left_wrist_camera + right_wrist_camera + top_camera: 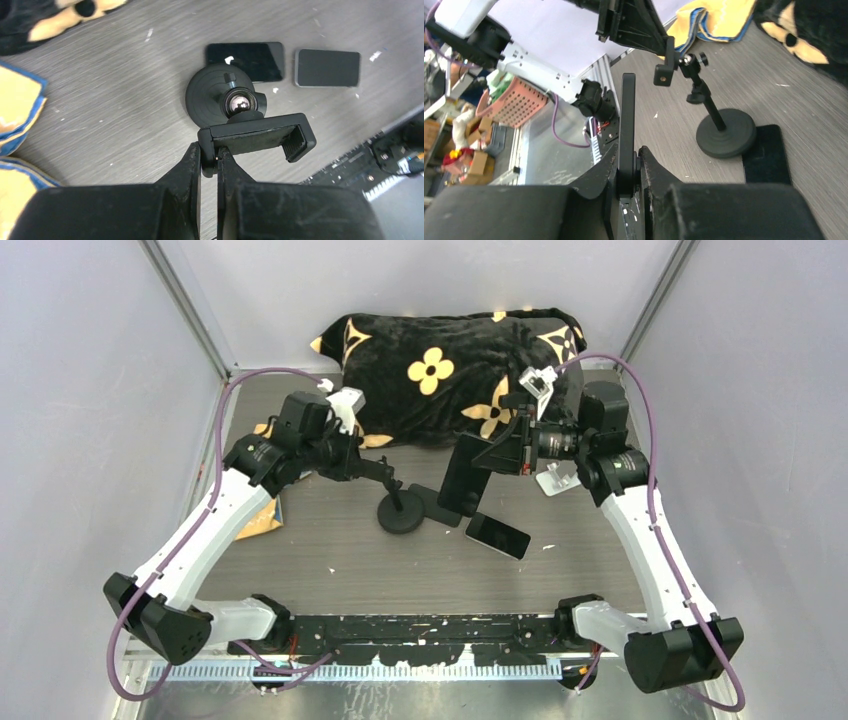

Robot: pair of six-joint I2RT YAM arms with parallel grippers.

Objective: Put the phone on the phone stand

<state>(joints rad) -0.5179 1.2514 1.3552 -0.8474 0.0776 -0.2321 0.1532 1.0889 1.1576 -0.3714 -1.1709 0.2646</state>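
Top external view, item by item.

- Left arm: reaches up from its base, elbow bent, forearm pointing right toward the table's middle. The left gripper (210, 156) is clenched on the left end of the clamp (257, 136) atop the phone stand (400, 512).
- Right arm: rises from its base, wrist turned left, well above the table (330, 560). The right gripper (628, 165) grasps the phone (627, 115) by its right edge, toward the upper end. The phone stands upright, seen edge-on by the right wrist camera, raised in the air just right of the stand and apart from the clamp.
- Phone stand: its round base (212, 97) sits on the table, with a thin stem and ball joint carrying the clamp.
- Glossy phone (245, 60): lies flat, one edge tucked against the stand's base.
- Grey phone (327, 67): lies flat just beside the glossy one.
- Black cushion (450, 370) with yellow flowers: at the far edge.
- Yellow cloth (262, 518): on the left, by the left forearm.
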